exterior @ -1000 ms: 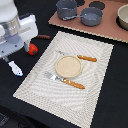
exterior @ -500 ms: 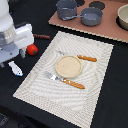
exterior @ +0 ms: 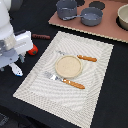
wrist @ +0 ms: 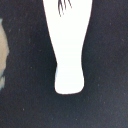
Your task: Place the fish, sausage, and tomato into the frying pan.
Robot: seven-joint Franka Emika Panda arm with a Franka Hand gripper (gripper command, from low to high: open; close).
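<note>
Nothing much has shifted since the earlier frames; only the arm has crept slightly lower over the fish (exterior: 16,70), which lies on the dark table at about 9 o'clock from the tan plate (exterior: 68,66). The gripper (exterior: 15,64) is wide open. The wrist view fills with the fish (wrist: 69,45), so a straight descent, centred across its narrow body, looks best. Just beside the arm sit the tomato (exterior: 33,49) and the sausage (exterior: 41,36). At 12 o'clock, well apart, waits the frying pan.

White fish (wrist: 68,55) fills view, lying on dark surface (wrist: 107,75).
</note>
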